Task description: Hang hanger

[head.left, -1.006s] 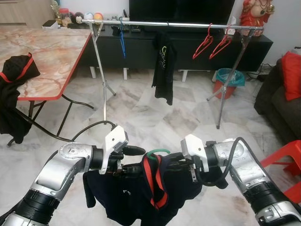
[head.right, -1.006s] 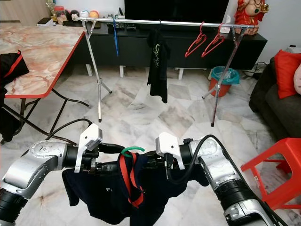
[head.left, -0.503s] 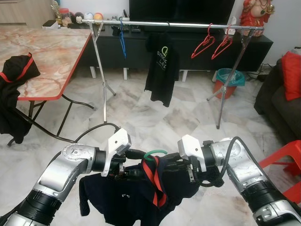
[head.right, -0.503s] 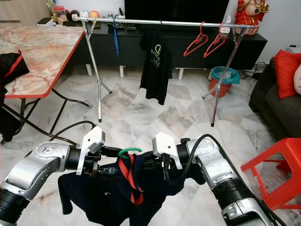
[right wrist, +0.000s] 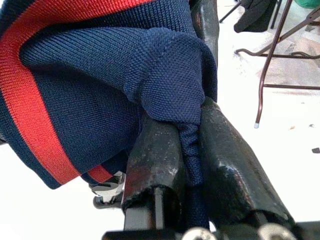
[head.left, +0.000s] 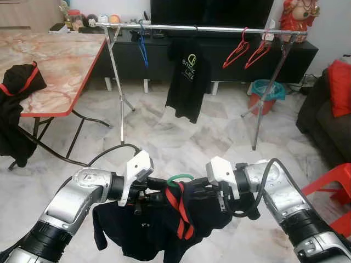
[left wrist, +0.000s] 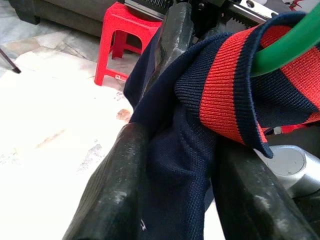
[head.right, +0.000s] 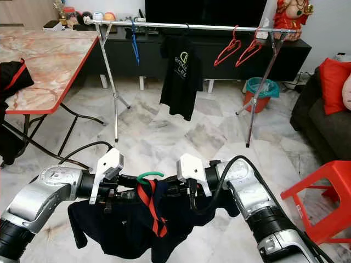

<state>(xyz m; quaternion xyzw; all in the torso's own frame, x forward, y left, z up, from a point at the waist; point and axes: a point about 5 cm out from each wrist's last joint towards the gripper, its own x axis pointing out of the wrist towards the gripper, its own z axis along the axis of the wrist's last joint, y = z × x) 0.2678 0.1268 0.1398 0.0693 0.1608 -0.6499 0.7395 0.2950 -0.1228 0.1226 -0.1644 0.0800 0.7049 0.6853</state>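
Note:
A navy shirt [head.left: 148, 230] with a red collar band hangs on a green hanger [head.left: 178, 178], low in front of me over the floor. My left gripper [head.left: 156, 189] is shut on the shirt's shoulder from the left, with navy cloth [left wrist: 180, 185] between its fingers [left wrist: 115, 190]. From the right, my right gripper [head.left: 194, 192] is shut on a pinched fold of the cloth [right wrist: 192, 145]. Across the room stands the clothes rack, its metal rail [head.left: 219, 28] carrying a blue hanger [head.left: 142, 49], a black T-shirt [head.left: 186, 82] and two red hangers [head.left: 238, 50].
A marble table [head.left: 55, 60] with a red edge stands at the left, with a black garment [head.left: 16, 98] draped over its corner. A red stool [head.left: 334, 186], a dark sofa [head.left: 329, 120] and a red bin with a teal liner [head.left: 266, 90] are on the right. A black cable [head.left: 109, 148] lies on the floor.
The black T-shirt on the rail has turned from edge-on to show its printed front. My right gripper has shifted slightly left, drawing the two grippers closer; both keep hold of the shirt.

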